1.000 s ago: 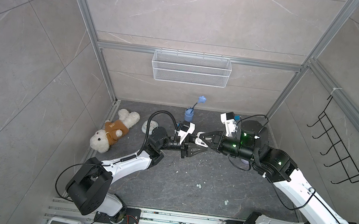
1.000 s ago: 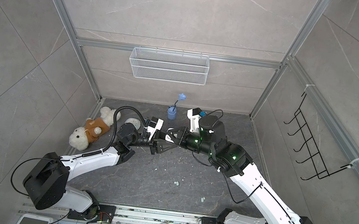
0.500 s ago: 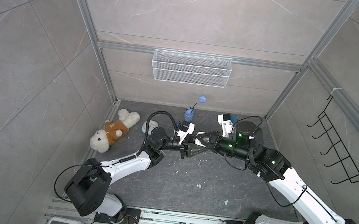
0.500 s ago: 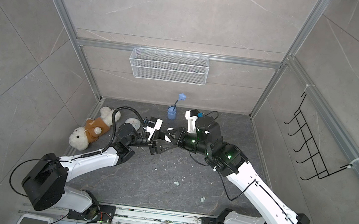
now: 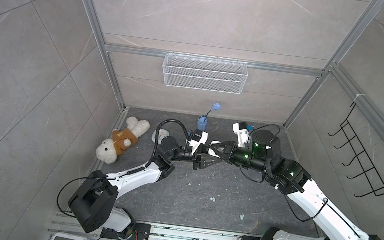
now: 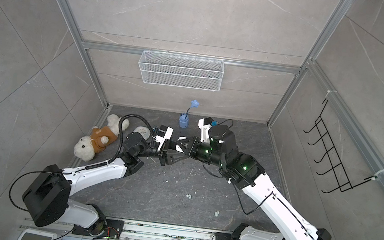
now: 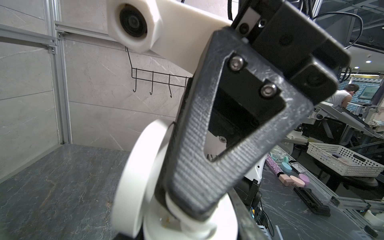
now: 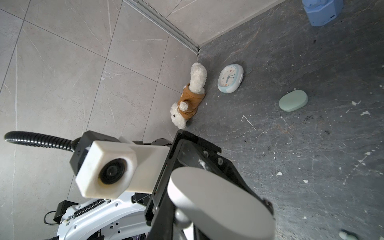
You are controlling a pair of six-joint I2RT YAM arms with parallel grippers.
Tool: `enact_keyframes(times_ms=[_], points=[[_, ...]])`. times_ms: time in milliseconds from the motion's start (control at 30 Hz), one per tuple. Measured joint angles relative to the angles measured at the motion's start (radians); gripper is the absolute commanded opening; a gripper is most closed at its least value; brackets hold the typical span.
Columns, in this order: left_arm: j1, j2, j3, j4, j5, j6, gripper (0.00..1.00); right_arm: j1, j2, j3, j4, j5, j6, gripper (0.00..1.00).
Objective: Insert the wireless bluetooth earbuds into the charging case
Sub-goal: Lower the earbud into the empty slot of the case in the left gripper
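Observation:
In both top views my two grippers meet above the middle of the table. My left gripper (image 5: 207, 155) is shut on a white charging case (image 7: 137, 182), whose lid stands open. My right gripper (image 5: 216, 149) is shut on a white earbud (image 7: 181, 215) and holds it down in the case's base (image 7: 220, 224). In the right wrist view the case lid (image 8: 220, 203) hides most of the base, and the earbud (image 8: 182, 218) shows between my fingers. Two mint green earbuds (image 5: 213, 199) (image 5: 241, 216) lie on the table nearer the front.
A closed mint green case (image 8: 293, 100) lies on the table beside a small clock (image 8: 230, 78). A teddy bear (image 5: 121, 141) lies at the left wall and a blue flower pot (image 5: 201, 123) stands at the back. White crumbs dot the dark table (image 5: 175, 205).
The right arm has shifted slightly left, towards the left gripper and the case. The left arm has stayed in place, and both grippers have stayed shut.

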Motion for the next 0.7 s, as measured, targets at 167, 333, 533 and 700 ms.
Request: enact_keyframes(times_ms=[167,333,533,700], points=[[0.000,-0.001,0.000,-0.001,0.000,0.000,0.14,0.000,0.005,0.000,0.000,0.000,0.003,0.20],[0.000,-0.001,0.000,-0.005,0.000,0.000,0.14,0.000,0.005,0.000,-0.001,0.000,0.009,0.27],[0.000,-0.001,-0.007,-0.015,0.001,0.000,0.14,0.000,0.005,0.000,-0.013,0.013,0.013,0.36],[0.000,-0.001,-0.010,-0.023,0.001,0.000,0.14,0.003,0.001,0.006,-0.037,0.026,0.011,0.39]])
